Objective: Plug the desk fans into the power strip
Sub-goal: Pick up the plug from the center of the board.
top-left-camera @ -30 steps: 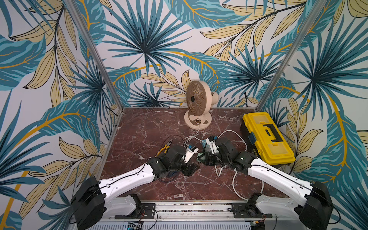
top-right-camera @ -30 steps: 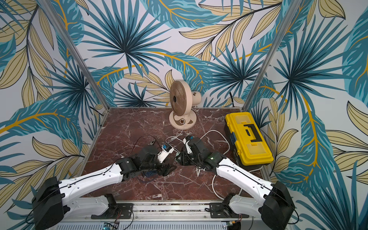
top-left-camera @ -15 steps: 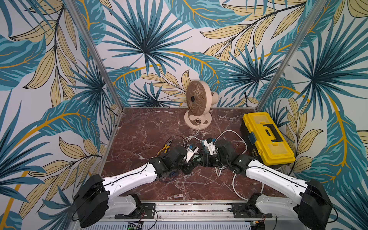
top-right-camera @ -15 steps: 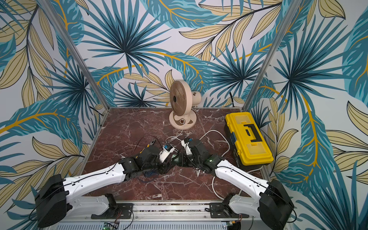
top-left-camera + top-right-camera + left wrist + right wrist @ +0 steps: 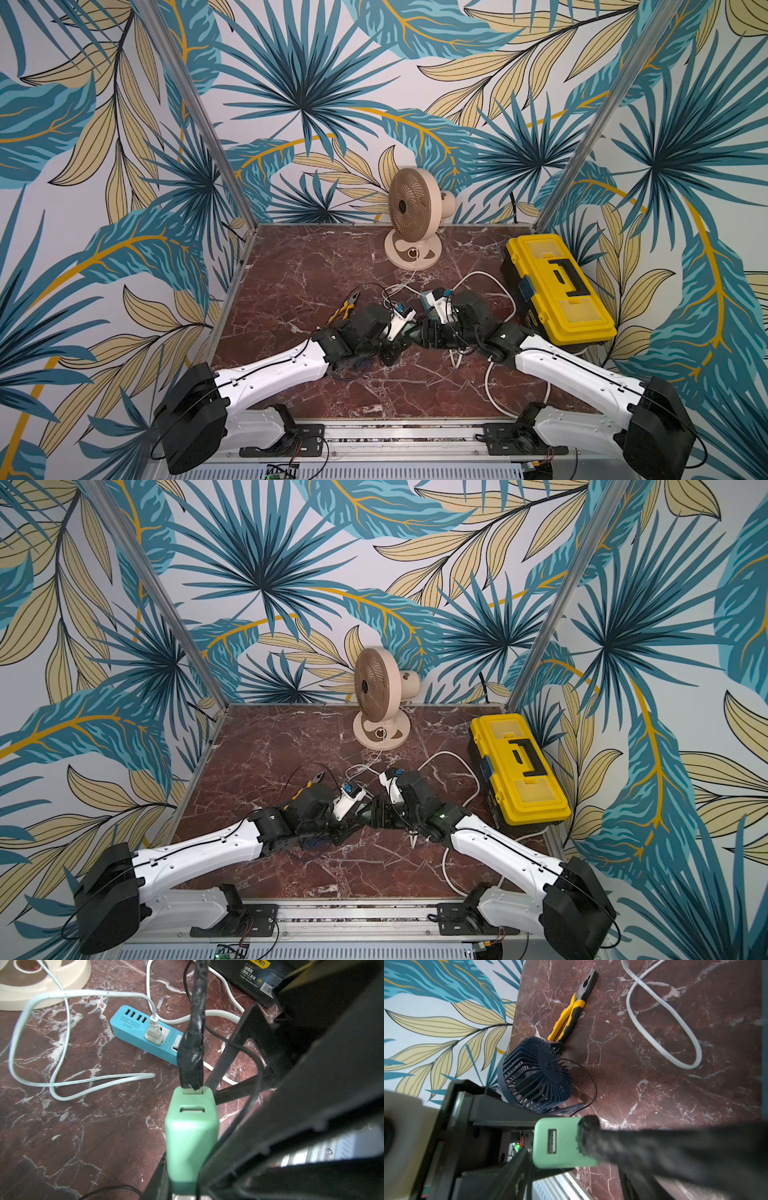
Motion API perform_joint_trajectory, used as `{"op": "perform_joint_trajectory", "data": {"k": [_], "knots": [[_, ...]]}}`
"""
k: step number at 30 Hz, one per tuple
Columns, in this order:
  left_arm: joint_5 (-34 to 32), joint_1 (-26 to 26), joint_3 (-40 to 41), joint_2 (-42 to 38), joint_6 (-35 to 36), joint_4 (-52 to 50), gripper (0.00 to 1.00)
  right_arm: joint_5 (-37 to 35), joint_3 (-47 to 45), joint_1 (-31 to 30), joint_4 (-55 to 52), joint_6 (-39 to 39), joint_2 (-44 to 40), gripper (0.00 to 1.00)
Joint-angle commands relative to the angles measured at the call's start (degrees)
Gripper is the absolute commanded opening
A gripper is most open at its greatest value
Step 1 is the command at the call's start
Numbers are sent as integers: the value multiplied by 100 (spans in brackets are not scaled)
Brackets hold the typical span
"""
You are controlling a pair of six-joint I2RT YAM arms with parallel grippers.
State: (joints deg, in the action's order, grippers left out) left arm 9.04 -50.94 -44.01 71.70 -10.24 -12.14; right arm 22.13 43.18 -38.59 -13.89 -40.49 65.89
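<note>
Located the power strip [image 5: 128, 1029] flat on the desk [image 5: 311, 270], sockets and USB ports facing up, between the base of the beige fan [image 5: 409, 203] and the two wrists. Noted a white plug [image 5: 154, 1032] seated in one socket, with a thin white cord [image 5: 93, 992] looping from it back toward the beige base. Noted a thick white cord [image 5: 482, 273] passing just behind the strip and curving toward the yellow toolbox [image 5: 557, 286] at the desk's right edge.

Found left gripper [image 5: 397, 347] and right gripper [image 5: 426, 334] nose to nose near the desk's middle, just in front of the strip. Recorded left jaws narrow, closed around the lower end of a pale-green adapter [image 5: 191, 1130], held clear of the desk. Saw a black taped cable [image 5: 195, 1022] plugged into one of the adapter's two USB ports, with the second port free. Found the right jaws wide, their dark, blurred framework visible close beside adapter and cable. Cannot tell whether still opening.

Spotted the small dark-blue desk fan [image 5: 535, 1076] on the desk under the left arm, right beside the handle ends of yellow-and-black pliers [image 5: 569, 1016]. Cannot tell whether touching. Noted a thin black lead running from the fan's hub.
</note>
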Motion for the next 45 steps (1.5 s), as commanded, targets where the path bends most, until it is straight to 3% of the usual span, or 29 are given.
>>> {"op": "perform_joint_trajectory", "data": {"k": [1,9,13,17,21,24,27,30,35,45], "knots": [[359,210,-213,-327,9,86,0,226,227,378,-1121,862,-515,96],[1845,619,159,-703,-443,699,0,758,593,576,-1999,2072,-837,99],[2216,661,217,-652,-485,828,0,1233,1134,636,-2347,2495,-1029,99],[2558,698,273,-648,-563,1054,0,1202,1802,644,-3287,3018,-886,91],[2881,722,349,-698,-625,1267,0,1479,1895,646,-3641,3348,-666,83],[2963,725,371,-684,-595,1281,0,828,2282,674,-4199,3568,-797,77],[2943,724,402,-602,-587,1289,0,537,2884,798,-4362,3421,-1172,85],[2961,724,395,-543,-531,1293,0,411,3560,819,-4847,3495,-914,85],[2922,725,384,-441,-159,1160,0,1016,4006,823,-4917,3764,-395,86],[3591,738,104,-231,679,1100,0,1704,5115,815,-6229,5545,1759,82]]}}
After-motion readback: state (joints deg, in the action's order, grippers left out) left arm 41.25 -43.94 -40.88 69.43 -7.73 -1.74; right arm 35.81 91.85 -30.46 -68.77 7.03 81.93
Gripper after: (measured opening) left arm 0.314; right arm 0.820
